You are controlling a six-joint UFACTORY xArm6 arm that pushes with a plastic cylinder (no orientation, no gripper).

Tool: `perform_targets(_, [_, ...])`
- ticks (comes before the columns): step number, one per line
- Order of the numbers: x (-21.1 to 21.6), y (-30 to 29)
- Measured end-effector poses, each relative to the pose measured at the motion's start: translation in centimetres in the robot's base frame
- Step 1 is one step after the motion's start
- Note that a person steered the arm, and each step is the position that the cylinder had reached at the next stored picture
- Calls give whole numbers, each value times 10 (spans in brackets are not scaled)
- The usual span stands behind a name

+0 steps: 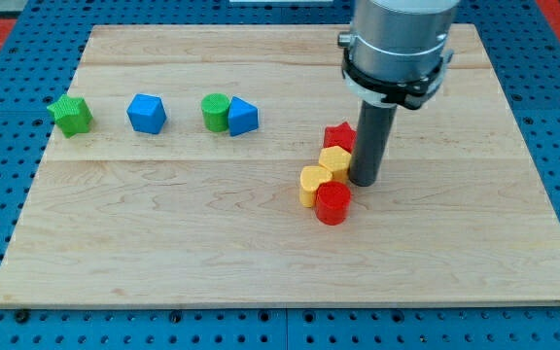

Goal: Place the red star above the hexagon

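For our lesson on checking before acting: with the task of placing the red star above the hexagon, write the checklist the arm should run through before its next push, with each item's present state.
1. My tip shows: ok, just right of the yellow hexagon.
2. Red star found: ok, partly hidden behind the rod.
3. Star already above the hexagon: ok, it sits toward the view's top, apparently touching.
4. Tip touching the star: cannot tell, the rod overlaps it.
5. Neighbours clear of the push path: not ok, the yellow heart and red cylinder crowd the hexagon.
6. Other blocks out of the way: ok, the green star, blue cube, green cylinder and blue block lie far left.
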State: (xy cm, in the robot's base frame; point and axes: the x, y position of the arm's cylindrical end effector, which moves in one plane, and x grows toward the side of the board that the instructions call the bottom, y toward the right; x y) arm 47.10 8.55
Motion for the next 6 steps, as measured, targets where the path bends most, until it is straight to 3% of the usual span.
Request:
perform_targets(2, [-8,1])
perform_targets(3, [-11,45])
perform_targets(6, [-49,3])
